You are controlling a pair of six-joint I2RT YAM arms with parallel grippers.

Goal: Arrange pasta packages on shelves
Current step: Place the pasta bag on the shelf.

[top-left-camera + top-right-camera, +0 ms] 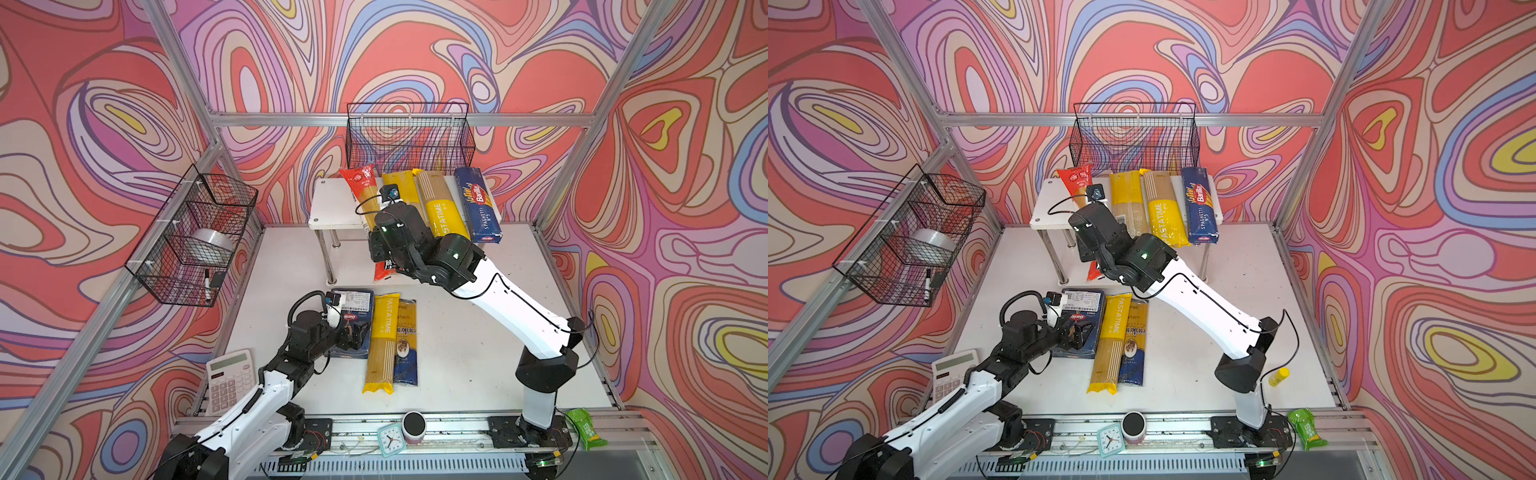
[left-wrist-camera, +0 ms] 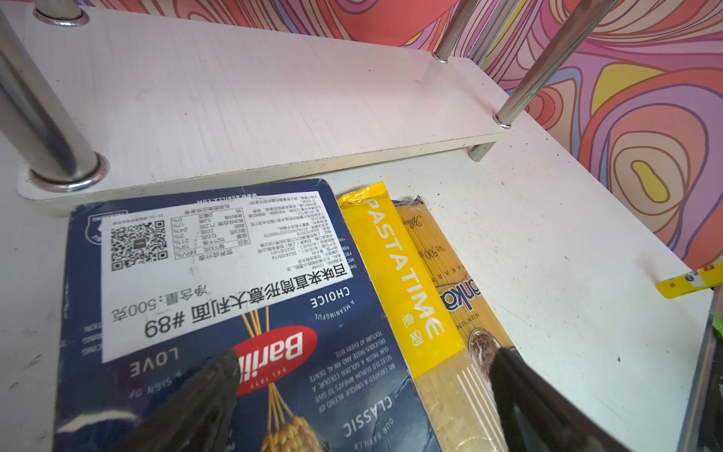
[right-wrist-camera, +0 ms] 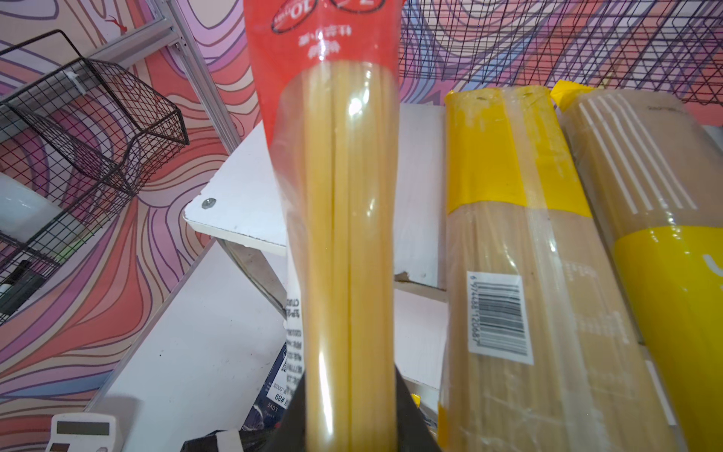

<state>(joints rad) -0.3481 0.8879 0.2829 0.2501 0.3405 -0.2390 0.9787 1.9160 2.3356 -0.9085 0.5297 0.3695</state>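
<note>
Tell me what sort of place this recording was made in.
Probably a staged robot test cell, not a shop: aluminium frame with printed walls, a left arm and right arm on a rail, a white rack of pasta packs.

- Only the two ends of the red bag (image 1: 360,183) show in both top views; the right arm (image 1: 478,286) covers the stretch between. In the right wrist view, the bag's ends run off the frame.
- The right gripper (image 3: 350,415) is partly hidden beneath its own arm in both top views.
- The left gripper (image 2: 367,358) shows only two blurred fingers (image 2: 203,403), cut off at the frame's edge.
- The white rack (image 1: 328,203) hides most of its lower board (image 1: 353,262).
- One long edge of the dark blue bag (image 1: 406,345) lies under a yellow PASTATIME bag (image 1: 384,332).
- The fine label print on the wide Barilla box (image 2: 219,250) is too small to read.
- A yellow tube (image 2: 688,280) is cropped in the left wrist view.
</note>
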